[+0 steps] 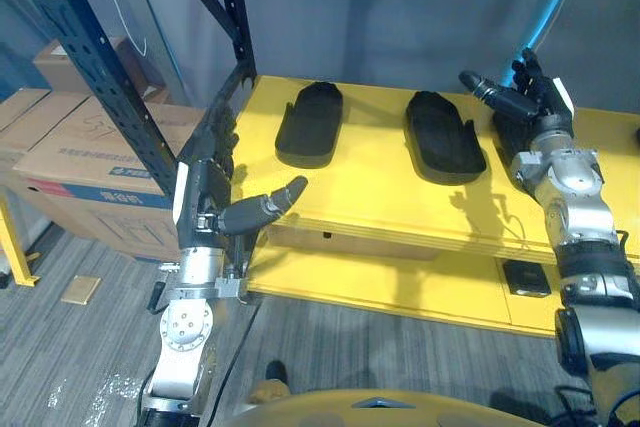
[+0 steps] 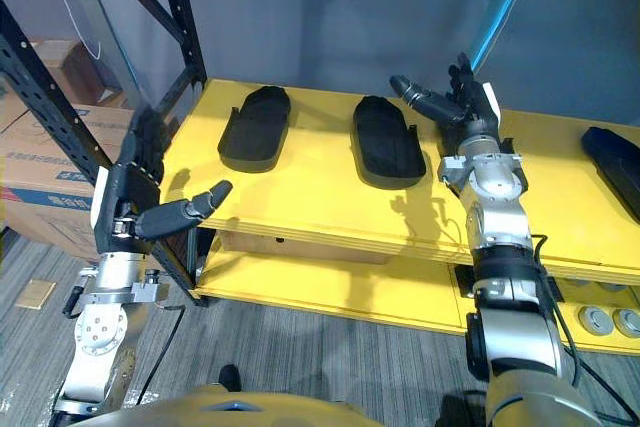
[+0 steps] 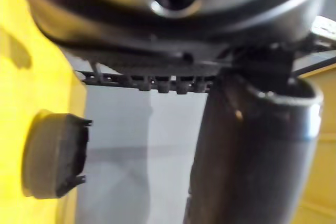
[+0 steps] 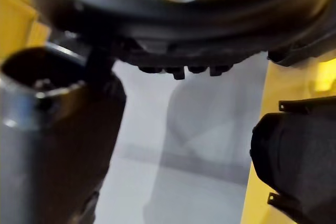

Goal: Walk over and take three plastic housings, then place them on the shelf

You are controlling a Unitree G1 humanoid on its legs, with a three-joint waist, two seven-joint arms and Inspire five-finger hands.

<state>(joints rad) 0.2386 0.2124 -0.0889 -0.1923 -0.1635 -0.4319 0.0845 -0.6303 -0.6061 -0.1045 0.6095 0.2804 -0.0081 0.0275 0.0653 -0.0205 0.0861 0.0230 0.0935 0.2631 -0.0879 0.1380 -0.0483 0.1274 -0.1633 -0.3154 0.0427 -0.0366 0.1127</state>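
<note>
**A:** Where do the housings lie?

**B:** Two black oval plastic housings lie flat, side by side and apart, on the yellow board shelf of the blue-black steel rack: the left housing and the middle housing. A third black housing lies at the shelf's far right end. There is another black housing just behind the right wrist.

**A:** And the hands?

**B:** The left robot hand is held up at the shelf's left front corner. Its fingers are straight and its thumb juts toward the board. It is spread and holds nothing. The right robot hand is raised over the shelf to the right of the middle housing. Its fingers are splayed wide and it is empty too. Neither hand touches a housing.

**A:** Which step is it?

**B:** My judgement is that it reads two ways. Either the housings on the yellow board are stock to be taken, with both hands spread for a grasp, or they are pieces set down there, with the hands spread after letting go. This moment does not settle it.

**A:** So what about the next move?

**B:** I won't name one. Whichever it is, the right hand needs care because the middle housing is close beside it and a sideways sweep could knock it. Brown cardboard boxes crowd the floor to the left of the rack.
</note>
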